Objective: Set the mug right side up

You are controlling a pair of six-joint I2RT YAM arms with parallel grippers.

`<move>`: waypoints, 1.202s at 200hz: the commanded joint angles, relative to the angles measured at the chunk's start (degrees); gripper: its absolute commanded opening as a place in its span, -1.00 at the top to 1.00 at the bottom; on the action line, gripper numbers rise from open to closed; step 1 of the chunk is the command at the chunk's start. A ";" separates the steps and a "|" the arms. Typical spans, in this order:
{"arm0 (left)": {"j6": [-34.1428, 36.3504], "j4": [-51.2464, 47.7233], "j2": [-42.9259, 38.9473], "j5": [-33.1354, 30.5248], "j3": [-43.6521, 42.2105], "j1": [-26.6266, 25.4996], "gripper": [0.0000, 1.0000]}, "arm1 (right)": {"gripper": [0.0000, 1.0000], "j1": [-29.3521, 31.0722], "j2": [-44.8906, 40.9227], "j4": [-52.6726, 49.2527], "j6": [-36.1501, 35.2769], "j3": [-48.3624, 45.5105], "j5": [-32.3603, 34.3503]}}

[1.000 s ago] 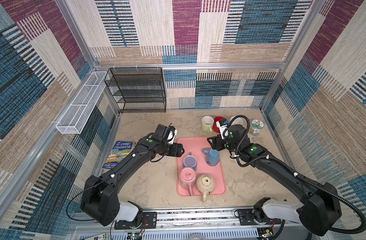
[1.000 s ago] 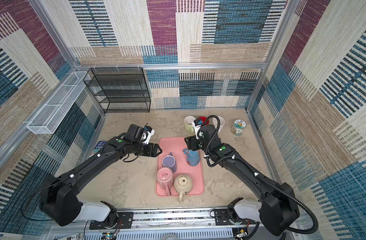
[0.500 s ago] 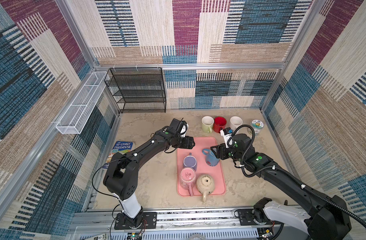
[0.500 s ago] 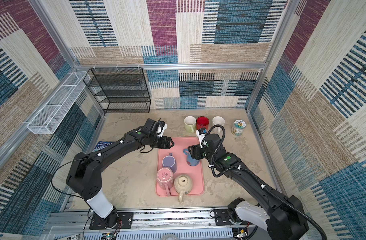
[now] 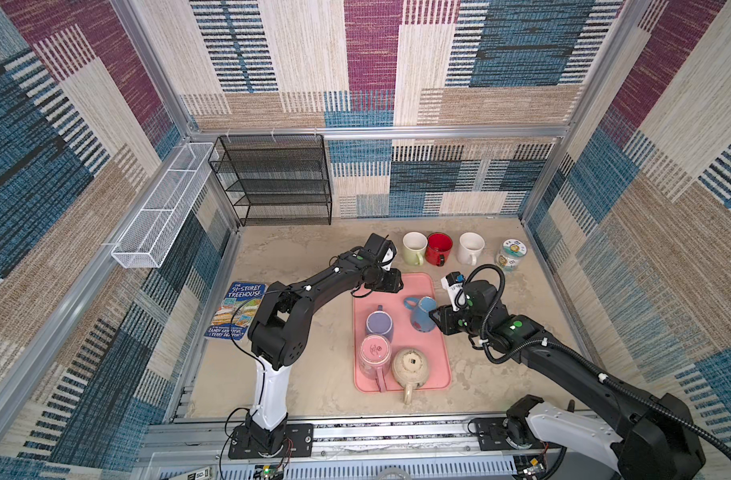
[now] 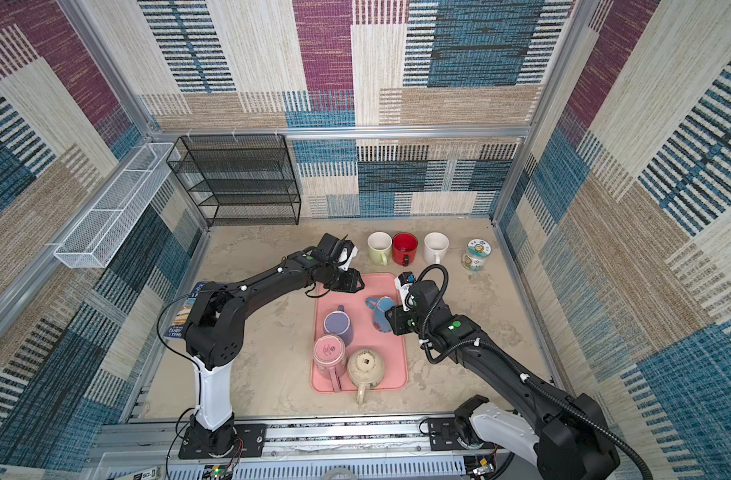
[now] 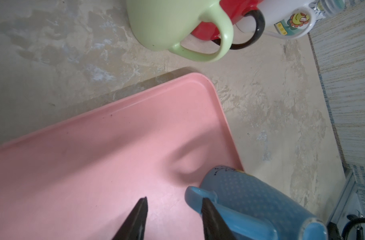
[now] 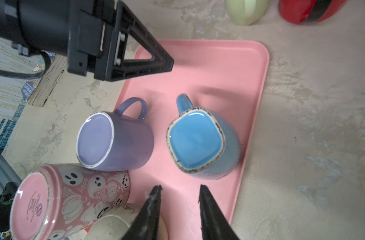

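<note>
Standing inverted, the blue mug sits just beyond right claw.

- The left arm stretches forward; the left gripper has its jaws apart (nothing between them).
- The right arm bends inward; the right gripper is parted too.

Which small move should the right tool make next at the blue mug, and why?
Probably ease the right tool forward until it straddles the blue mug, then close. The tool is open and holds nothing, and the mug stands base up on the pink tray just ahead of it.
</note>
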 commanded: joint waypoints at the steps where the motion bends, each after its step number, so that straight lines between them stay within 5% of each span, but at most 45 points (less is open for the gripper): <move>1: 0.46 -0.36 1.91 1.00 2.69 -0.49 0.19 | 0.39 0.49 0.46 0.27 2.07 -0.66 -0.69; 59: 2.82 -1.75 5.29 1.89 7.06 -1.99 0.45 | 0.50 1.51 2.25 2.37 4.83 -3.36 0.52; 116: 2.74 -1.17 7.23 2.74 7.69 -2.94 1.00 | 0.51 1.67 3.81 2.23 4.75 -2.34 1.77; 240: 2.57 2.56 0.73 0.60 -3.22 -3.49 1.00 | 0.48 1.60 13.70 3.24 2.64 3.67 6.22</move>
